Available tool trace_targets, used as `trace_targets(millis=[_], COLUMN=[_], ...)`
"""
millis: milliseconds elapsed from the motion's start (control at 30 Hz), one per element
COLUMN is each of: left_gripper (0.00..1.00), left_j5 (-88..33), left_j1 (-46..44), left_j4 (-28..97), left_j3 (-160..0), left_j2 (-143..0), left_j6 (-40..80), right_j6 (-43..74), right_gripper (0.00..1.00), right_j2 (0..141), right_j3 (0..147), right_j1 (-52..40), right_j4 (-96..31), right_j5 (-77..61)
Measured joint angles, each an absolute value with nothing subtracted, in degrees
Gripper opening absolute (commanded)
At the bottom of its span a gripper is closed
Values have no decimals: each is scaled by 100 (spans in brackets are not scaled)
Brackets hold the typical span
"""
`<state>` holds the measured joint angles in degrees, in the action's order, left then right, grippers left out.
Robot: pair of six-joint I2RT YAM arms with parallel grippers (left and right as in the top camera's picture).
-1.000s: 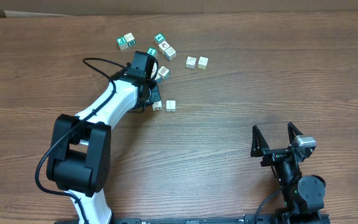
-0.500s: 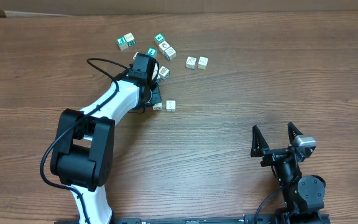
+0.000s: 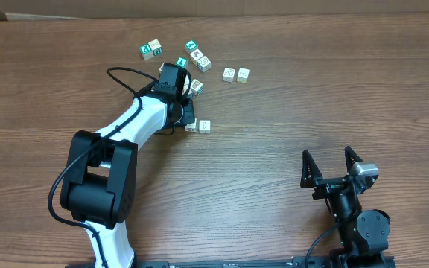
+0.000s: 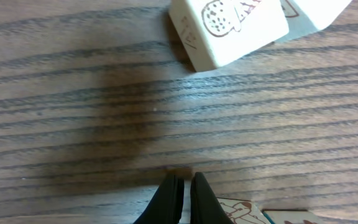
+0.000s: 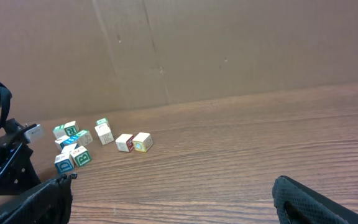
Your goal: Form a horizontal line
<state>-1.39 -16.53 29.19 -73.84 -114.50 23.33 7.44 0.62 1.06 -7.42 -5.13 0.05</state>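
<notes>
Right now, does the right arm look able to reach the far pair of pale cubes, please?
Probably yes: bare tabletop lies between the open right gripper and that pair of cubes, and the left arm is off to one side.

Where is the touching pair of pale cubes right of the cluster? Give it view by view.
Overhead: pale pair upper centre.
Right wrist: pale pair left of centre.
Left wrist: not in it.
Landmark: teal-lettered cluster just left of it, both views.
</notes>
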Motion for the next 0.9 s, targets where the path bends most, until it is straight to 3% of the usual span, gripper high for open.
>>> trace_targets(millis=[900], left_gripper=[4], left_j5=[-419], left_j1=[-1691], left_j4=[3166], left_j3=[-7384], left_j2=[-11450], left_j6=[2333], right_j6=[744], right_gripper=[100], right_j2=[62], right_j3=[106], right_j1=[-744], right_j4=[-515], right_j5=[3])
